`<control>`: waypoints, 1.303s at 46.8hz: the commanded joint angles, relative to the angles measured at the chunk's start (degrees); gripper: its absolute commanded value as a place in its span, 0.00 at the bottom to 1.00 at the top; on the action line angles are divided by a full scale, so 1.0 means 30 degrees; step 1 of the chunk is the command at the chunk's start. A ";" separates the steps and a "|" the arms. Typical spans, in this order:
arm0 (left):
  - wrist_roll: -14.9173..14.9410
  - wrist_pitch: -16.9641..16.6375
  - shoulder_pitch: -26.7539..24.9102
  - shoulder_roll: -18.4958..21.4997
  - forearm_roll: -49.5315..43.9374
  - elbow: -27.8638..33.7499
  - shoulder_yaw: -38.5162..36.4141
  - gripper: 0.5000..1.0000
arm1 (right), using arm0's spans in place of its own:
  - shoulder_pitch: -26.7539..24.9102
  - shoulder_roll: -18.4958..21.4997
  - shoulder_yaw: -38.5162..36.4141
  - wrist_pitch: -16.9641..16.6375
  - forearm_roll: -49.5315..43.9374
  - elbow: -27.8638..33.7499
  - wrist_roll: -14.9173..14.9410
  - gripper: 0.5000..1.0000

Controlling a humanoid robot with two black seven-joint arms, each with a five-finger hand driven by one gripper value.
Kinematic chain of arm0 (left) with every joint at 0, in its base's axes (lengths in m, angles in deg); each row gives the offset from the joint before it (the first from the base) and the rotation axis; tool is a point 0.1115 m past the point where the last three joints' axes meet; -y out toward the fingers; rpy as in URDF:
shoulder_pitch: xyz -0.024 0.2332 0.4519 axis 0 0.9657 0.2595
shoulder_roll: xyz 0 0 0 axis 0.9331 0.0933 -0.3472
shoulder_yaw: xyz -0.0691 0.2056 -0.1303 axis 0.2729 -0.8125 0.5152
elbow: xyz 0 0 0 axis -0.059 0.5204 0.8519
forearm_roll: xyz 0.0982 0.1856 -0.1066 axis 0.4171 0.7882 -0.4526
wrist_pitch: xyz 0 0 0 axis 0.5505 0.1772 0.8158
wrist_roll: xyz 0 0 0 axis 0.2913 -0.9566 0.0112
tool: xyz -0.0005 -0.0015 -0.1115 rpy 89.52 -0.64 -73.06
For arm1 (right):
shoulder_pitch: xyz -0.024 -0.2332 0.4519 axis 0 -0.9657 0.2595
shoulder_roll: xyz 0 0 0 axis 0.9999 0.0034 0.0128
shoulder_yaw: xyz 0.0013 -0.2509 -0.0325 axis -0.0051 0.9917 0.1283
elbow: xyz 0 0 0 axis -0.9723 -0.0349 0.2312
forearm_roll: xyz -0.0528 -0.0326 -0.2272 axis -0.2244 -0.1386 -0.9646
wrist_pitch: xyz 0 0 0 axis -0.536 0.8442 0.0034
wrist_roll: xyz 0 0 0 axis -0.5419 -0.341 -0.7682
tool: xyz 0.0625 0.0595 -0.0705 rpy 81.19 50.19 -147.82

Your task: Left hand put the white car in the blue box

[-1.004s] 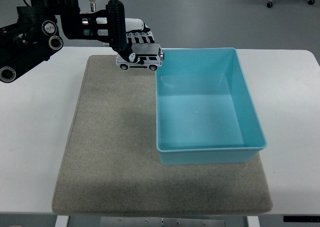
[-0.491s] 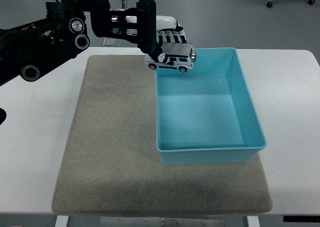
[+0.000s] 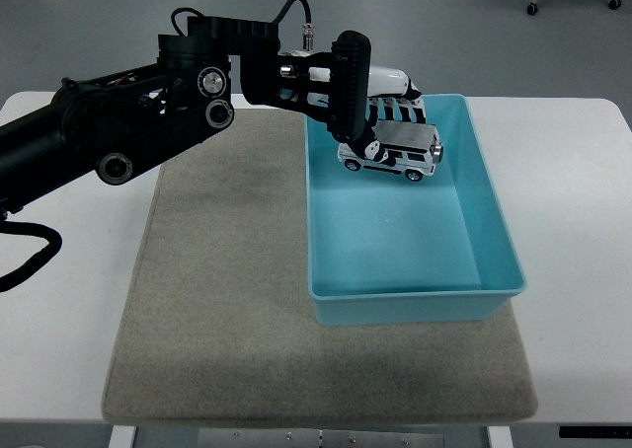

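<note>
White car (image 3: 391,157) hangs above the far end of the blue box (image 3: 494,233), inside its rim line, not resting on the floor. Long axis runs roughly left-right, across the box's width, rear tipped slightly down to the right. Left robot hand (image 3: 370,108) sits directly over and behind it, fingers curled down around roof and sides, gripping it. Box stands on grey mat (image 3: 217,300) on the counter. Right arm not visible. Judgement: release needs only opening the fingers.

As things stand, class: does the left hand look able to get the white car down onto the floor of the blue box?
Probably yes. The left hand grips the white car above the open blue box, inside its walls, and nothing lies on the box floor below.
</note>
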 commanded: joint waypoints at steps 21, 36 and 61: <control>-0.0017 -0.0024 0.1279 -0.0320 0.0015 -0.0791 -0.1016 0.00 | -0.0011 0.0000 0.0000 -0.0019 0.0002 0.0000 0.0001 0.87; -0.0076 -0.0140 0.1983 -0.0584 0.0162 -0.0820 -0.1427 0.00 | 0.0018 0.0000 0.0000 -0.0019 0.0002 0.0000 0.0001 0.87; -0.0398 -0.0405 0.2218 -0.0613 0.0074 -0.0791 -0.1749 0.47 | 0.0018 0.0000 0.0000 -0.0019 0.0002 0.0000 0.0001 0.87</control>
